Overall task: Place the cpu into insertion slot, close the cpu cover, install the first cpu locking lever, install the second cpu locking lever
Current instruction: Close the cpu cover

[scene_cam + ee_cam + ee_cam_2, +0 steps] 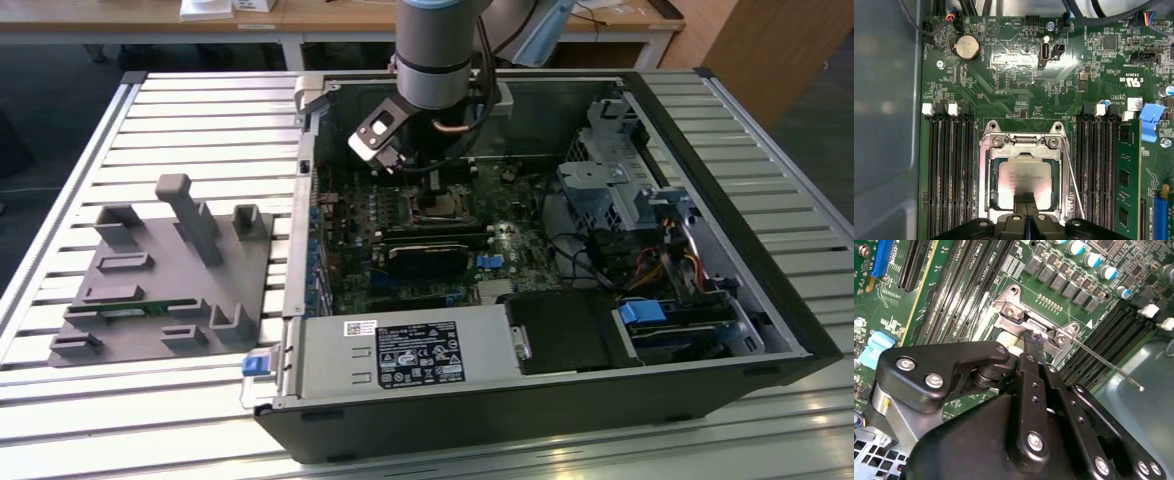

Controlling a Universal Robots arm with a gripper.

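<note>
The cpu [1024,177] lies flat in the insertion slot [985,150], its pale metal face showing through the cut-out of the silver cpu cover [988,185], which lies down around it. My gripper [1025,196] stands over the near edge of the socket, its black fingers shut together with nothing between them. In the second wrist view the gripper tip [1034,342] touches the cover's edge by the screwed bracket [1011,310]. A thin wire locking lever [1073,180] stands lifted beside the socket and sticks out free [1109,365]. In the exterior view the gripper [430,188] reaches down into the open case.
Black memory slots [951,170] flank the socket, with a green memory stick [1126,175] and a blue clip [1153,114] beyond. A grey power supply [400,355], drive cage [614,180] and cables crowd the case. A grey fixture [167,270] sits on the slatted table.
</note>
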